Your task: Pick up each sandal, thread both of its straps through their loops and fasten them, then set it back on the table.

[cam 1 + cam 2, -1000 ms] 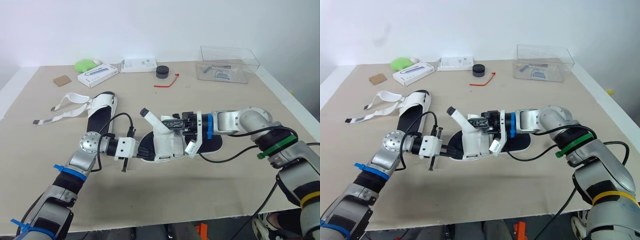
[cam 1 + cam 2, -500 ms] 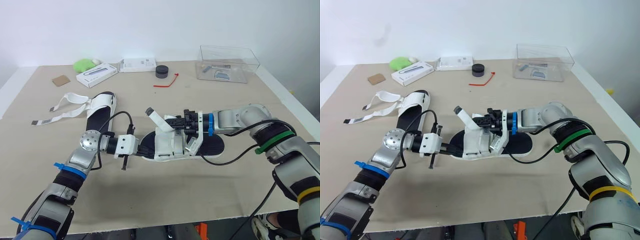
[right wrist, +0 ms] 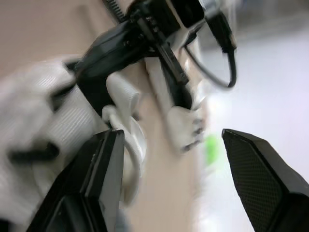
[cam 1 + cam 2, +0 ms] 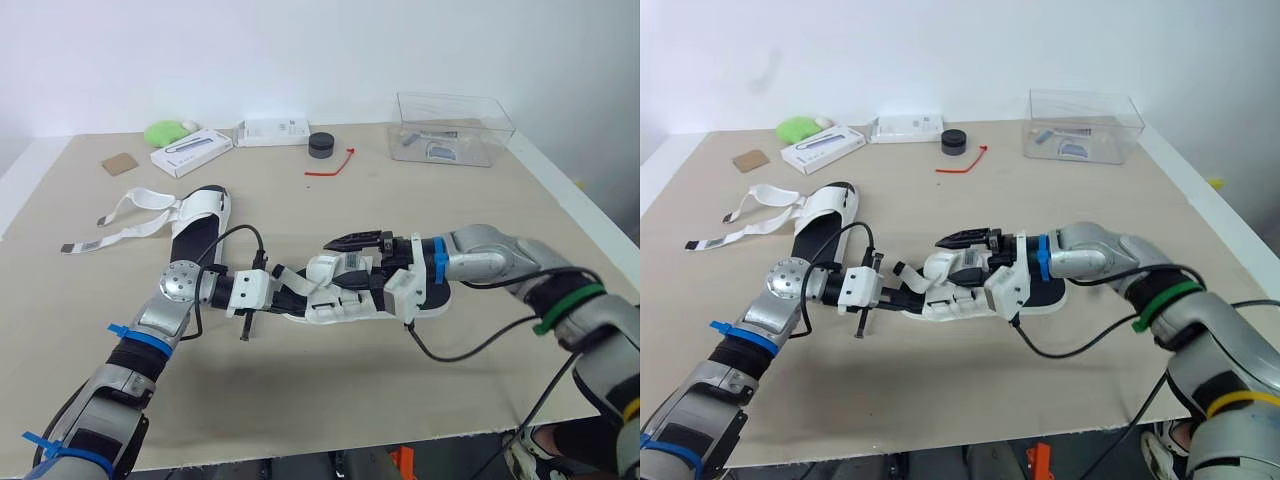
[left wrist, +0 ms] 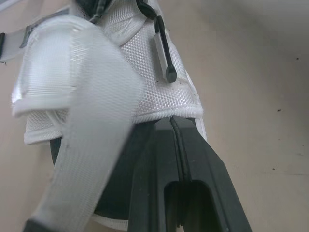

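A white sandal with a black sole [image 4: 345, 295] lies across the middle of the table. My left gripper [image 4: 288, 291] is shut on its toe-end sole edge; the left wrist view shows the closed fingers [image 5: 159, 159] against the black sole under the white mesh upper [image 5: 145, 72]. My right gripper [image 4: 348, 264] hangs open just over the sandal's straps, holding nothing; in the right wrist view its fingers [image 3: 96, 183] stand wide apart. A strap [image 4: 318, 268] lies folded on the upper. The second sandal [image 4: 200, 222] lies at the left with its straps [image 4: 120, 218] spread loose.
Along the far edge stand a clear plastic box [image 4: 455, 128], a black round puck [image 4: 321, 145], a red tie [image 4: 330, 165], two white boxes [image 4: 190, 152] [image 4: 275, 130], a green object [image 4: 165, 131] and a cardboard piece [image 4: 120, 163].
My right gripper has opened and let go of the strap, which was sticking up and now lies down on the sandal. The sandal has settled lower; the left gripper keeps its hold.
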